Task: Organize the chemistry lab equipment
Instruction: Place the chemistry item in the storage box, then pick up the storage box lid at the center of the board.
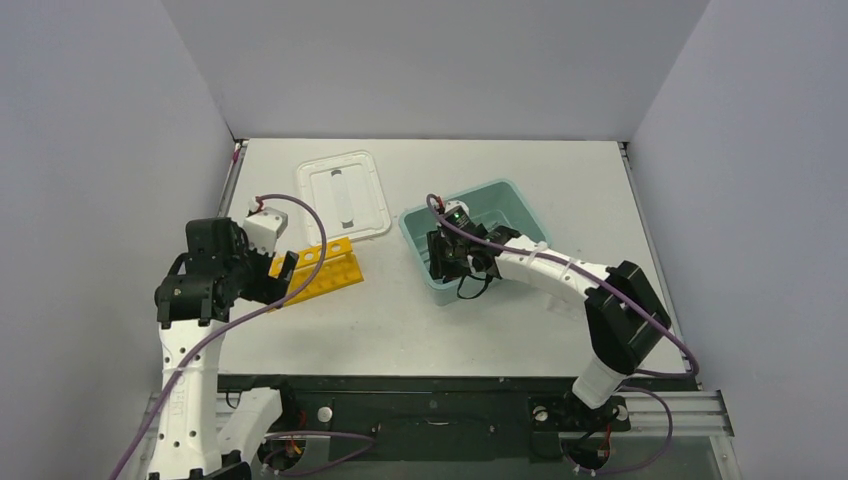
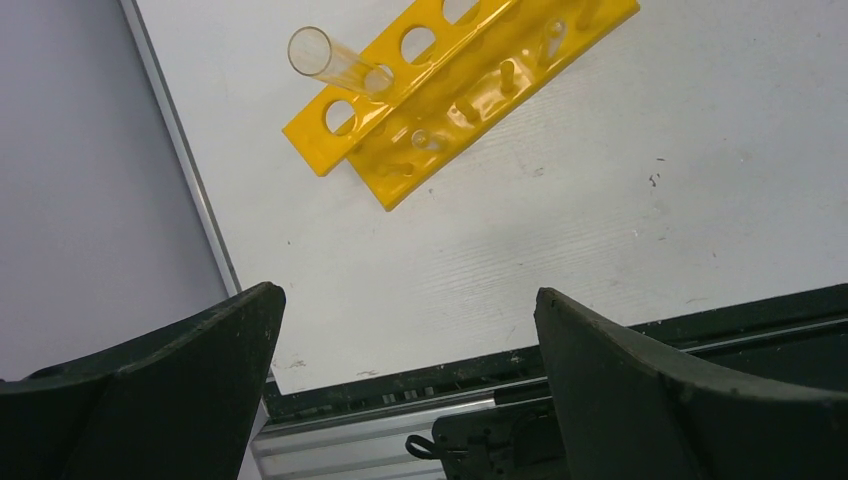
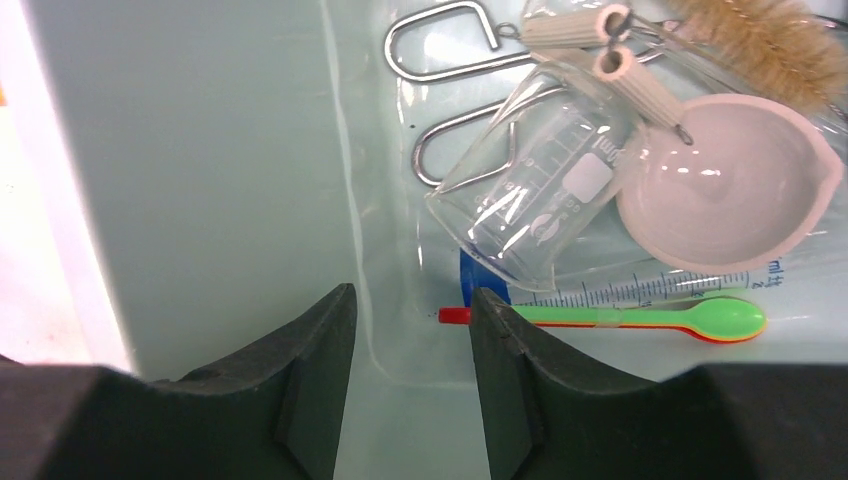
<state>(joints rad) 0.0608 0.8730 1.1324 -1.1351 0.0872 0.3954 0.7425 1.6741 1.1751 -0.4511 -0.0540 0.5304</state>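
My left gripper [image 2: 405, 293] spread wide, empty, over counter [image 1: 450, 320]. Yellow holed rack [image 2: 470, 90] ahead, glass tube [image 2: 335, 60] leaning through one hole. White lid [image 1: 343, 197] beyond. My right gripper [image 3: 412, 300] inside teal tub [image 1: 520, 205], jaws half apart on nothing. Beaker [image 3: 540, 190], dish [image 3: 730, 190], tongs [image 3: 440, 50] crowd ahead.

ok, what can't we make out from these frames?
- Top external: most of the tub's contents, hidden by the right arm and its tool.
- Right wrist: the brush's handle, cut off by the top edge; the blue piece, mostly under the beaker; the tongs' far ends, under the beaker.
- Left wrist: the yellow rack's far end, cut off by the top edge.
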